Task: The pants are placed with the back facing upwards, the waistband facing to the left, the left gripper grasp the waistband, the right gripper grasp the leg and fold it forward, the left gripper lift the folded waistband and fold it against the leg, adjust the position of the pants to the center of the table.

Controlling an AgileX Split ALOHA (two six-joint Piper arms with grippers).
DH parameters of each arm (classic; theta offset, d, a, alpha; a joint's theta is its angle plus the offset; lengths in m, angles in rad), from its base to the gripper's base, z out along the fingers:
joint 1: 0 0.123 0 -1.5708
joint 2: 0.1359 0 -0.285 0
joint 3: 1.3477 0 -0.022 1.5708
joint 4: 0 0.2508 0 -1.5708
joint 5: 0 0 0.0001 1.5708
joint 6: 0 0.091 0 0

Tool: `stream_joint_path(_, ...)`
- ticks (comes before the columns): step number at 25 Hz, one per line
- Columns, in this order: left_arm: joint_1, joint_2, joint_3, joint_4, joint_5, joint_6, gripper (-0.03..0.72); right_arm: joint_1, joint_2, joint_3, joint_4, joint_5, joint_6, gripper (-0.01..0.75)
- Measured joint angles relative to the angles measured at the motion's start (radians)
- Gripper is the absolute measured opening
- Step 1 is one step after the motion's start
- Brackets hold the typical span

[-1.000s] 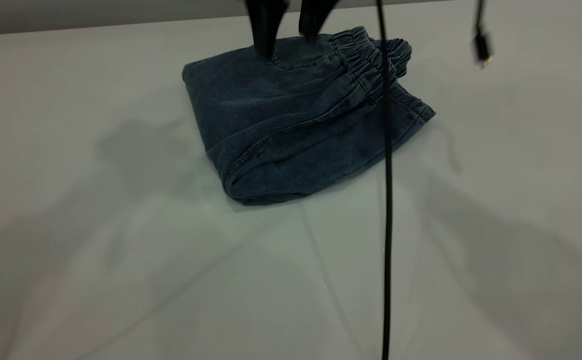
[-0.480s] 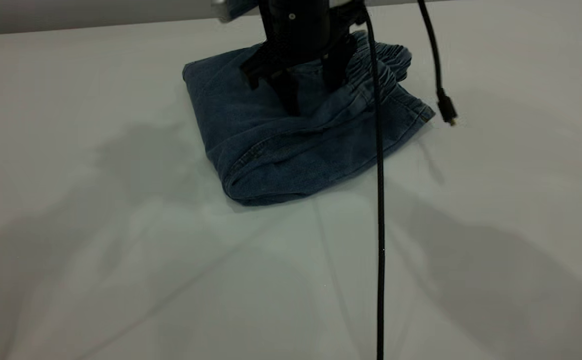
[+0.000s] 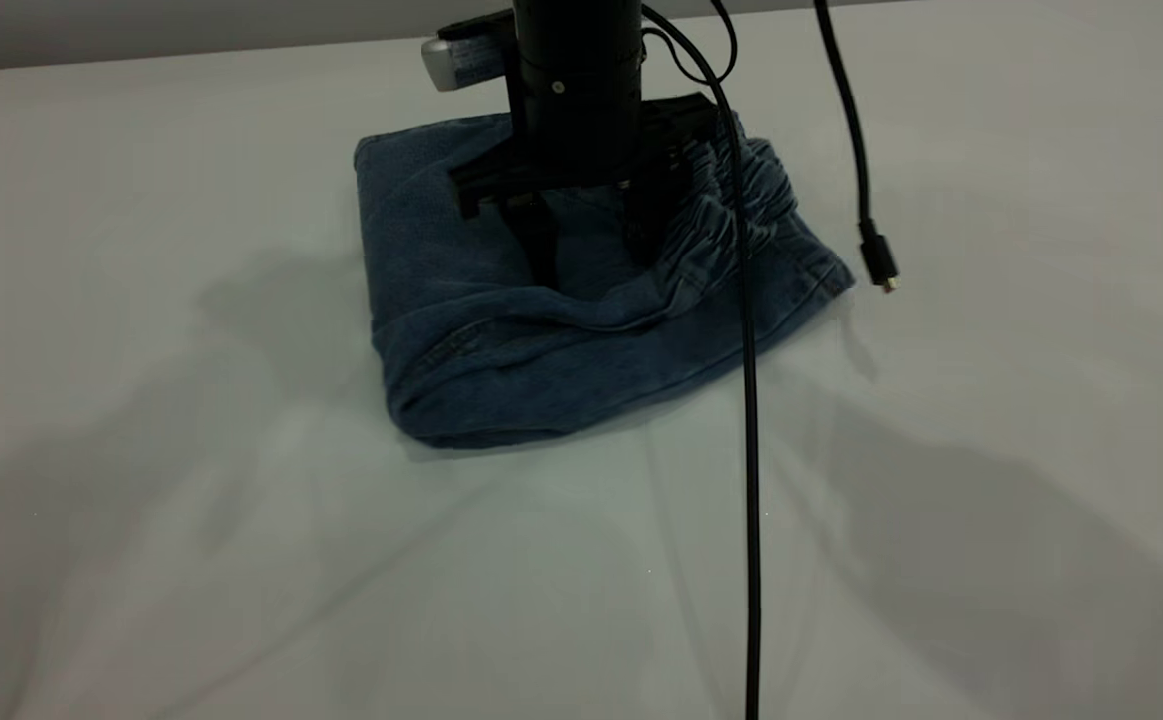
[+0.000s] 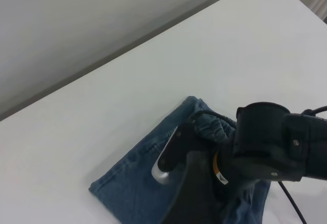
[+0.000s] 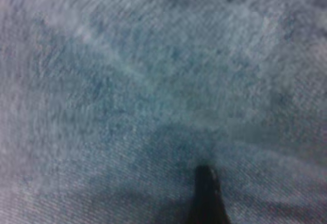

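Note:
The pants (image 3: 501, 330) lie folded into a compact blue denim bundle on the table (image 3: 241, 560), at its far middle. The gathered waistband (image 3: 731, 205) sits on top at the bundle's right side, above a stitched hem (image 3: 821, 268); the leg cannot be told apart within the fold. My right gripper (image 3: 591, 245) stands upright on the pants, open, both fingertips pressed into the denim, which bunches in front of them. In the right wrist view denim fills the picture, with one fingertip (image 5: 205, 193) on it. The left wrist view looks down on the pants (image 4: 133, 183) and the right arm's wrist (image 4: 265, 145).
A black cable (image 3: 749, 500) hangs down in front of the pants to the near edge of the view. A second cable ends in a loose plug (image 3: 879, 268) just right of the pants. The table's far edge (image 3: 141, 55) runs behind the bundle.
The right gripper has come down onto the pants and moved nearer, dragging them slightly left and closer. The denim has bunched ahead of the fingers. The loose plug has swung lower.

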Motion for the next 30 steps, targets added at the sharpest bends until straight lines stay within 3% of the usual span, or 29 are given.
stream_joint_path(11,-0.001,0.0,0.0,0.0,0.006,-0.001,0.569,0.001,0.002,0.002,0.042,-0.142,0.479,0.458)
stream_joint_path(17,-0.001,0.0,0.0,0.0,0.015,-0.001,0.569,0.002,0.003,0.002,0.066,-0.209,0.627,0.458)
stream_joint_path(21,-0.001,0.0,0.0,0.0,0.026,-0.001,0.569,0.003,-0.004,0.002,0.025,-0.165,0.596,0.456)
stream_joint_path(24,-0.001,0.0,0.0,0.0,0.025,-0.001,0.568,0.003,-0.032,0.003,-0.038,-0.071,0.526,0.456)
stream_joint_path(30,-0.001,0.0,0.0,0.0,0.021,-0.001,0.567,0.002,-0.142,0.004,-0.116,0.002,0.314,0.456)
